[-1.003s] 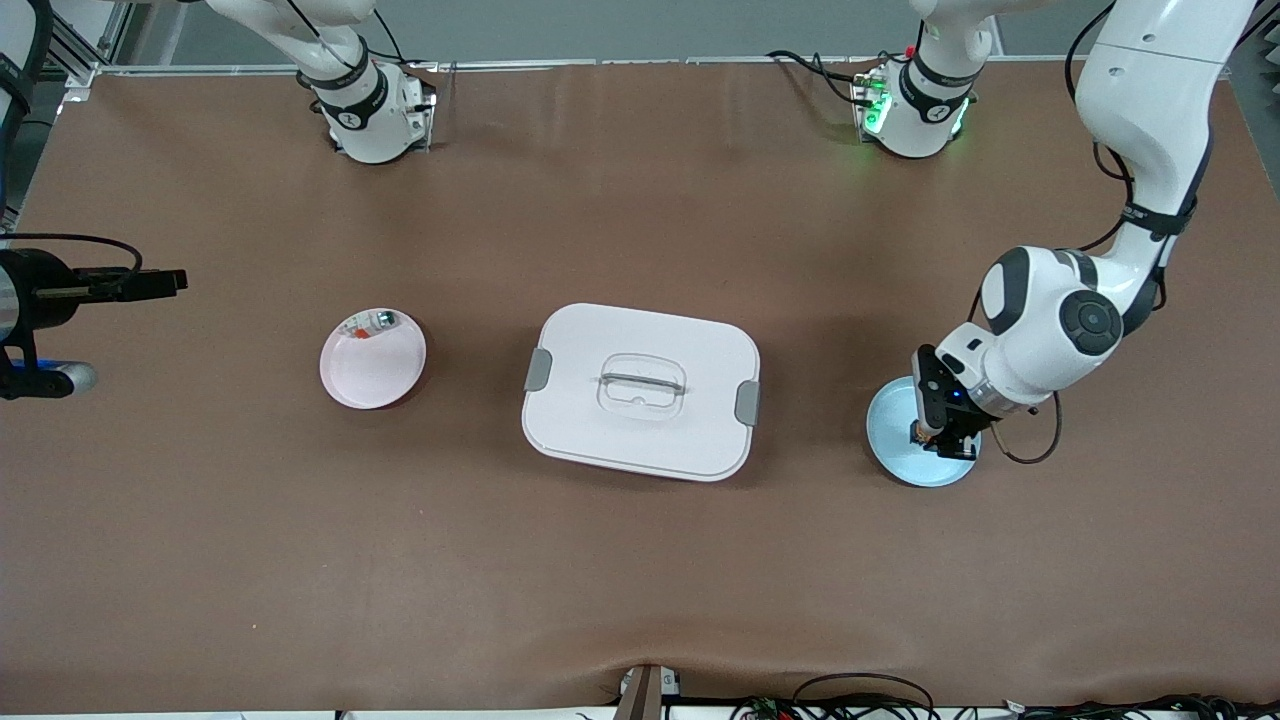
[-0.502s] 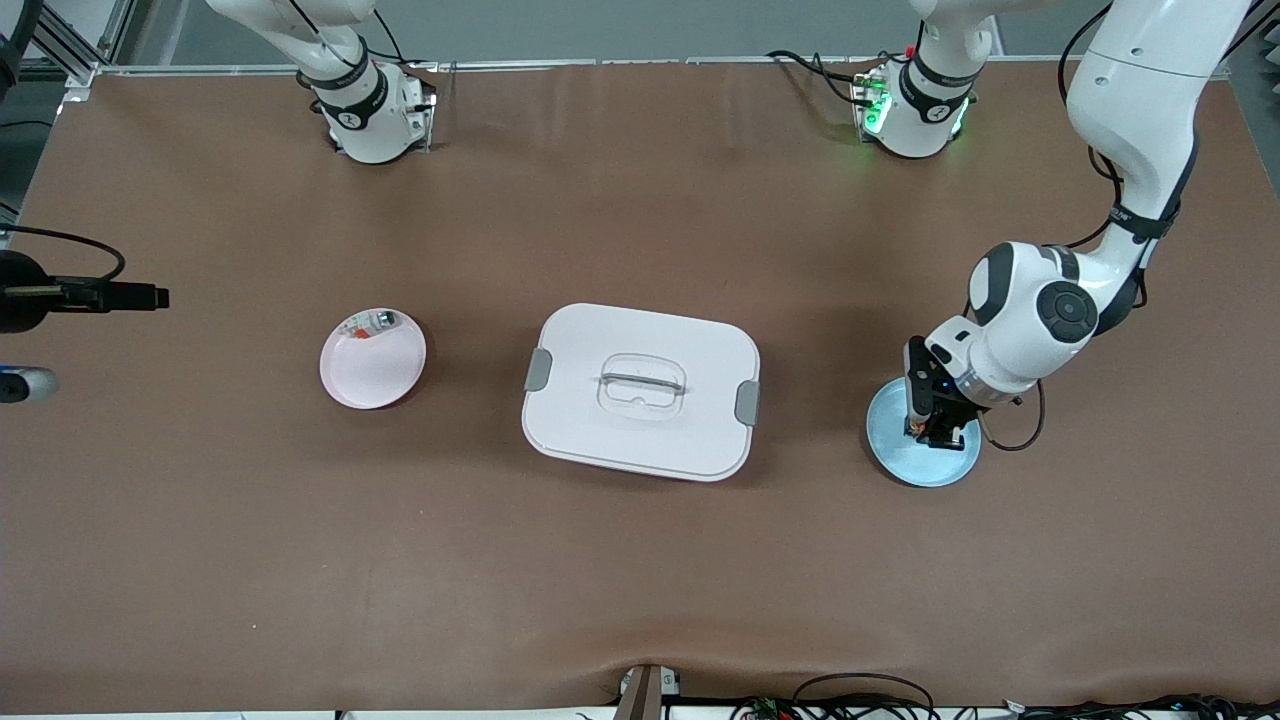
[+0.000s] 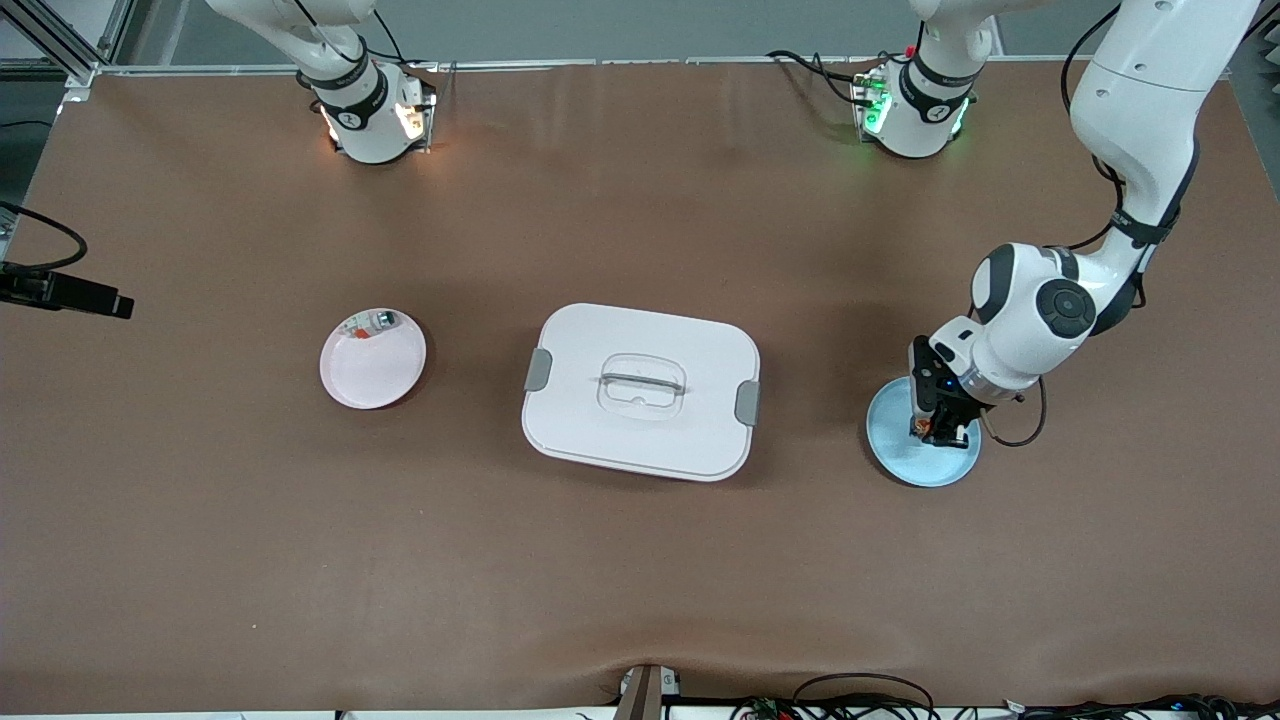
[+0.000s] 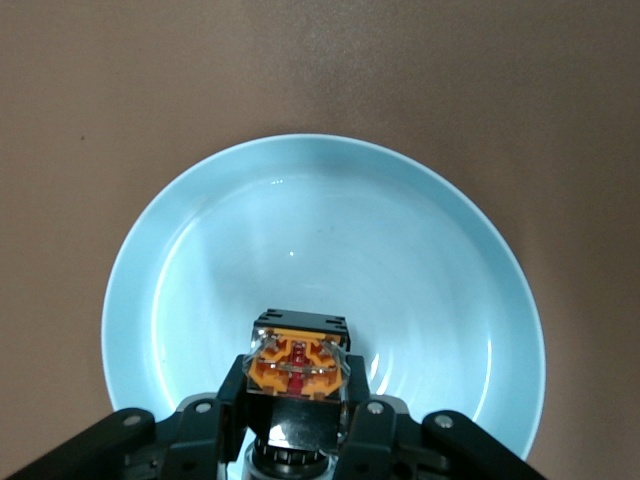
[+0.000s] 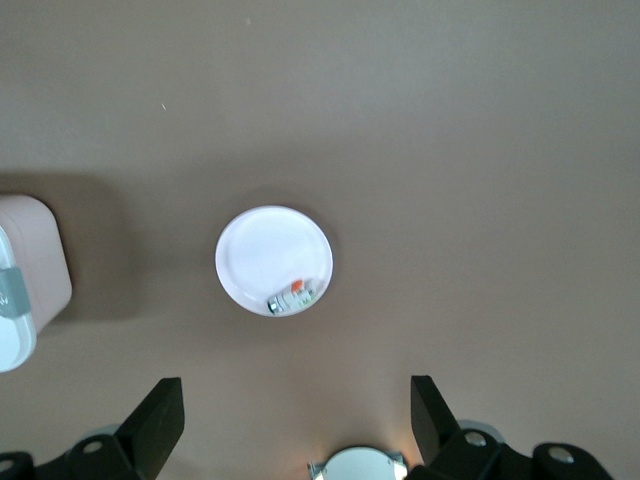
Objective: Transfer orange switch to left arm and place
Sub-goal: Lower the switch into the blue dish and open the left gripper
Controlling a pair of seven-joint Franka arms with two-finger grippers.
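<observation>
The orange switch [image 4: 298,362], a small black block with an orange face, sits between the fingers of my left gripper [image 4: 297,400], which is shut on it. That gripper [image 3: 938,432] hangs low over the light blue plate [image 3: 900,455] at the left arm's end of the table. The white box [image 3: 640,390] stands mid-table. My right gripper [image 5: 297,400] is open and empty, high above the table near the pink plate [image 5: 272,255]. Only a black part of that hand [image 3: 70,292] shows at the front view's edge.
The pink plate [image 3: 372,357] lies toward the right arm's end and holds a silvery-clear part with green and red bits [image 3: 375,323]. A corner of the box [image 5: 25,290] shows in the right wrist view. Brown table surface surrounds the box.
My right hand has drawn away, almost out of the front view at the right arm's end. My left gripper has stayed over the blue plate, shifting only slightly, still gripping the switch.
</observation>
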